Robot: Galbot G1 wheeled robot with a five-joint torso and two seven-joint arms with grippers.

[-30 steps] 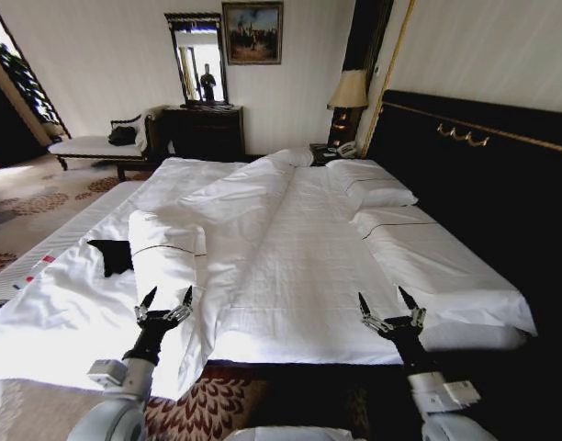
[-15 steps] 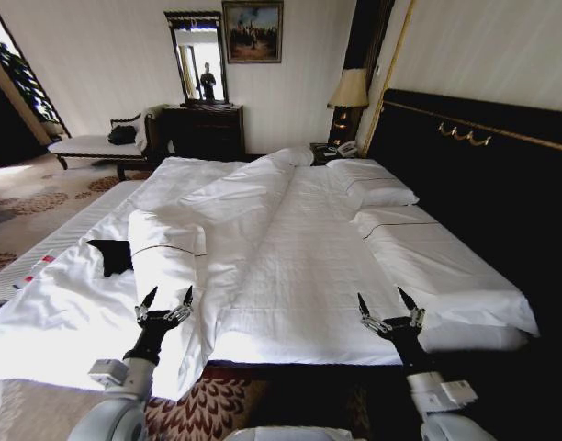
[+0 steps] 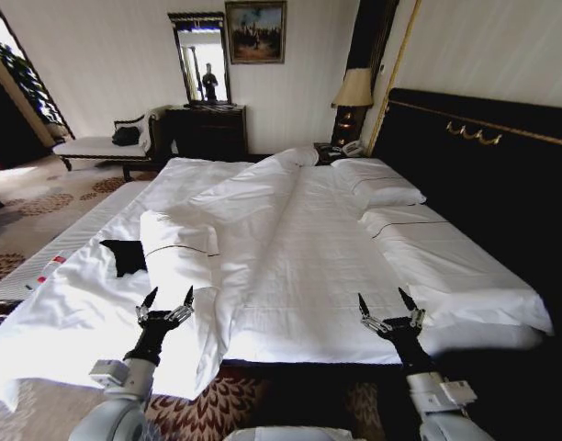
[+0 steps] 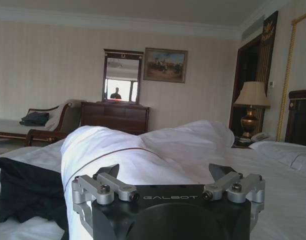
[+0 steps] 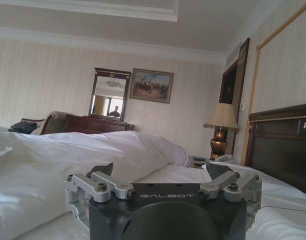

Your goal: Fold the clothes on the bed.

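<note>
From the head view, the left gripper (image 3: 165,300) and right gripper (image 3: 387,303) hover spread wide, empty, over the bed's (image 3: 318,257) near edge — the black T-shirt (image 3: 125,256) lies left of the rolled duvet (image 3: 180,253). The left wrist view shows the shirt (image 4: 25,192) bunched against that roll (image 4: 118,155). The right wrist view shows the headboard (image 5: 280,145) and lamp (image 5: 221,127) instead.

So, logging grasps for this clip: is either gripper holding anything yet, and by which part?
Nothing is held. The left gripper and right gripper hover open at the bed's near edge; the black T-shirt lies untouched.

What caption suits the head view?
Both grippers, left and right, hover open at the bed's near edge; black T-shirt lies ahead-left.
</note>
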